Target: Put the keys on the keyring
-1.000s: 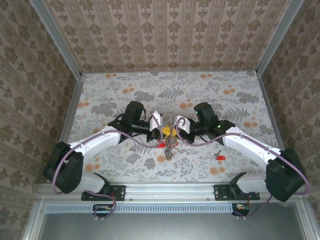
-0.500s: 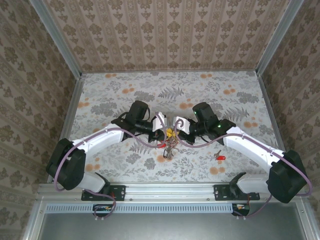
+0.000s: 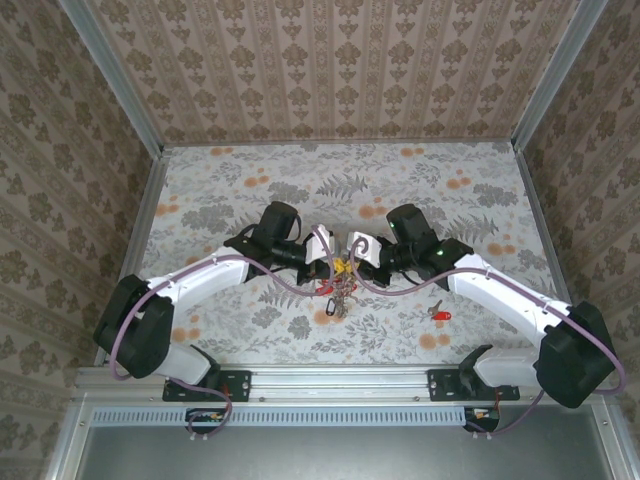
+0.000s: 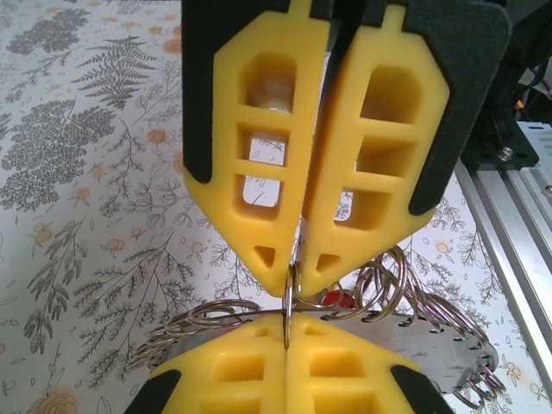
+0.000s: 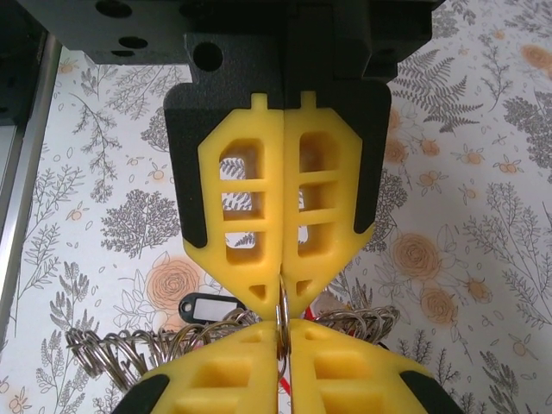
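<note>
**Left side.** The left arm (image 3: pixel 200 275) reached from its base at the near left edge toward the middle of the patterned table (image 3: pixel 250 180). The left gripper (image 3: pixel 335 265) sat raised above the surface and pointed right, tip to tip with its counterpart. In the left wrist view, the left gripper (image 4: pixel 297 274) had its yellow fingers (image 4: pixel 250 172) clenched. Their tips met on a thin wire loop (image 4: pixel 287 310) seen edge-on.

**Centre.** The keyring (image 3: pixel 342 292) sat directly below the two grippers as a bundle of silver coils, toward the front of the table. I could not tell whether its lowest part touched the surface. Its flat silver-grey band (image 4: pixel 435 349) showed at the lower right of the left wrist view, with wire coils threaded along it. A red key (image 3: pixel 322 289) sat at the left of the bundle. A black key (image 3: pixel 331 311) sat at its bottom.

**Right side.** The right gripper (image 3: pixel 350 266) pointed left. In the right wrist view, the right gripper (image 5: pixel 282 289) had its fingers slightly apart around the same wire loop (image 5: pixel 280 312). The loop's lower part ran between the pads of the left gripper (image 5: pixel 283 336). The black key (image 5: pixel 207 306) showed just left of the tips, behind the coils of the keyring (image 5: pixel 103 349). A loose red key (image 3: pixel 439 314) lay flat on the table, well apart from the bundle, beside the right arm (image 3: pixel 500 290).
</note>
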